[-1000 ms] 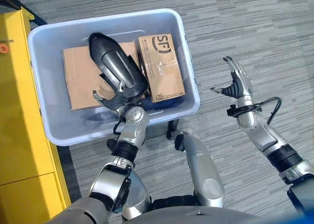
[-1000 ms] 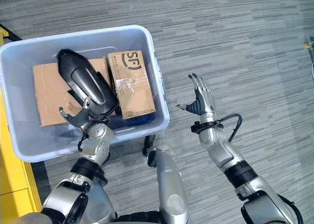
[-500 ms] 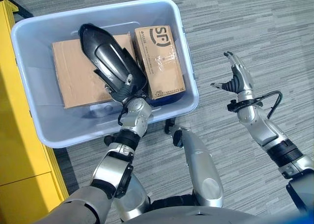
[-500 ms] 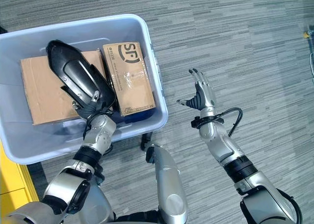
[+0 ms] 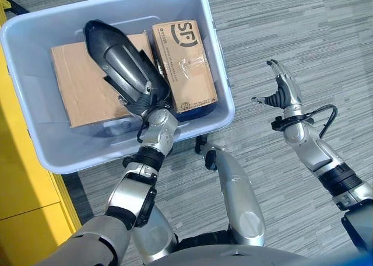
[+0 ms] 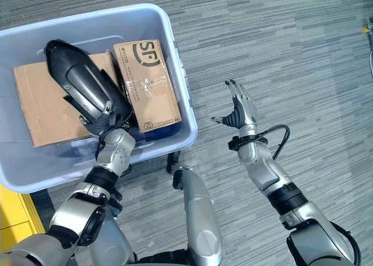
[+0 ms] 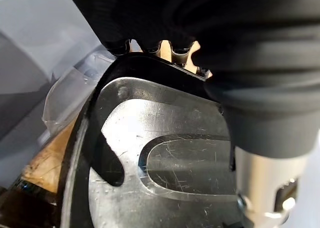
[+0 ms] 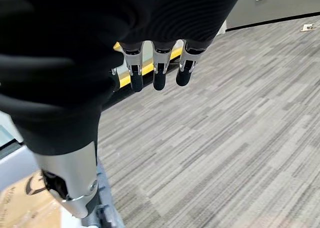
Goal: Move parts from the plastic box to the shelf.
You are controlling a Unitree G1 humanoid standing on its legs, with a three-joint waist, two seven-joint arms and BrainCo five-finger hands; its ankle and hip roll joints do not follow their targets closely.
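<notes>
Our left robot hand (image 5: 141,107) sits at the near end of the black-and-silver part (image 5: 125,67), which lies on the cardboard boxes (image 5: 183,63) inside the plastic box (image 5: 35,155). The part hides our fingers, so we cannot tell their grip. We should secure the narrow end before lifting. Our right robot hand (image 5: 282,93) hangs spread, well apart.

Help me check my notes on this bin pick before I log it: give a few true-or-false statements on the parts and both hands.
1. The black-and-silver part lies in the plastic box. True.
2. The right hand holds a cardboard box. False: it is open and holds nothing, out over the carpet.
3. The left hand is at the black-and-silver part. True.
4. The printed carton lies on the carpet. False: it is inside the plastic box.
</notes>
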